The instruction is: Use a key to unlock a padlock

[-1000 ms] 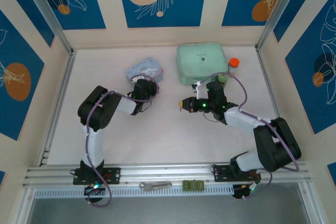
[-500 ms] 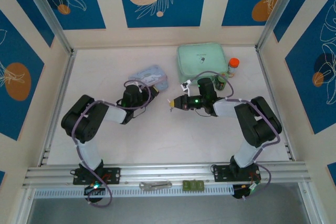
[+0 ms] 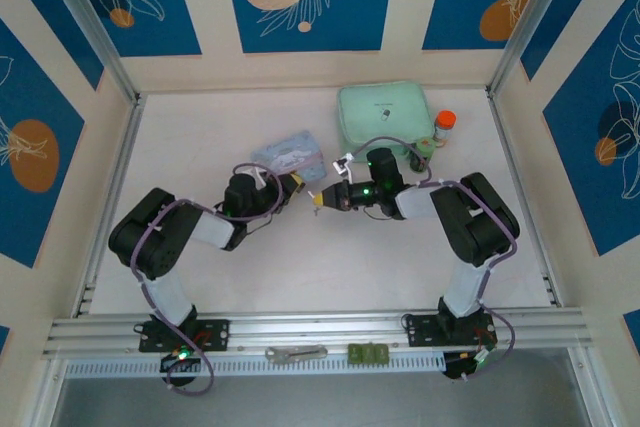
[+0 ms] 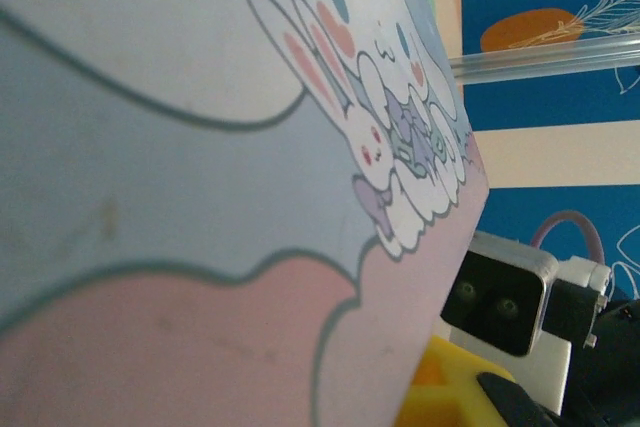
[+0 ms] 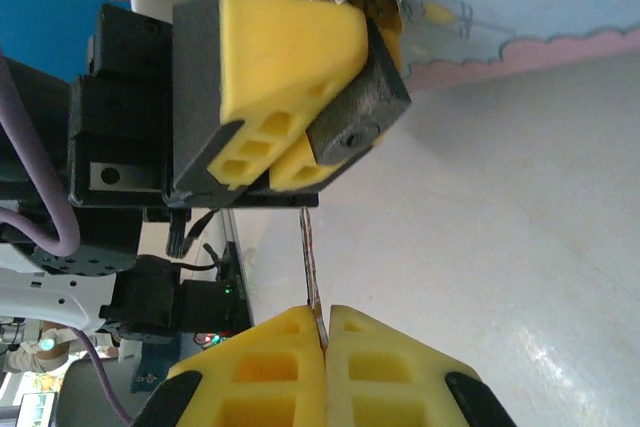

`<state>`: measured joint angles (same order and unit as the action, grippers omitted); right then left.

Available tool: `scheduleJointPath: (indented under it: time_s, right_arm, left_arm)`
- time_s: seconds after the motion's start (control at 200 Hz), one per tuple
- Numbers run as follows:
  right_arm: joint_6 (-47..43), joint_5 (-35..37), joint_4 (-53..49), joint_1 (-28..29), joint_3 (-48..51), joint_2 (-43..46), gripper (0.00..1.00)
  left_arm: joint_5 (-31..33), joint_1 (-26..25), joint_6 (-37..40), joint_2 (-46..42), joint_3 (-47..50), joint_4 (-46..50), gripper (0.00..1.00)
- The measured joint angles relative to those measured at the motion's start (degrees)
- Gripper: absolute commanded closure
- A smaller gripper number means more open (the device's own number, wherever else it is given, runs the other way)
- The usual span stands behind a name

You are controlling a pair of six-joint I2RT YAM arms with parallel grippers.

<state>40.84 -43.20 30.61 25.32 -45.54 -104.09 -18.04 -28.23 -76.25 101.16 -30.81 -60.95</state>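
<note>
Both arms have folded inward; from above, left gripper (image 3: pixel 295 185) and right gripper (image 3: pixel 318 199) nearly meet by the blue tin (image 3: pixel 290 153). Left wrist: the tin's printed face, close and cropped. Right wrist: right gripper clamps the key (image 5: pixel 311 247), blade aimed lengthwise at the padlock (image 5: pixel 357 112) (shackle indistinct) the left gripper pinches.

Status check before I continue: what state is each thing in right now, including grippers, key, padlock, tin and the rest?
left gripper: jaws nearly together by the blue tin; what they pinch is hidden.
right gripper: shut on the key.
key: pinched by the fingers, blade pointing at the left gripper.
padlock: locked or open, cannot tell.
blue tin: tilted against the left gripper.
green case: closed, lying flat.
orange-capped bottle: upright, capped.
</note>
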Motion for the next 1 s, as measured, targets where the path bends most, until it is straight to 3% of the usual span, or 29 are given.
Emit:
scheduleJointPath:
  time_s: [1.0]
  right_arm:
    - [0.55,-0.11,1.25,0.92,-2.34,-2.03,1.00]
  left_arm:
    - [-2.51,-0.04,-4.48,1.31,1.75,-8.74,1.00]
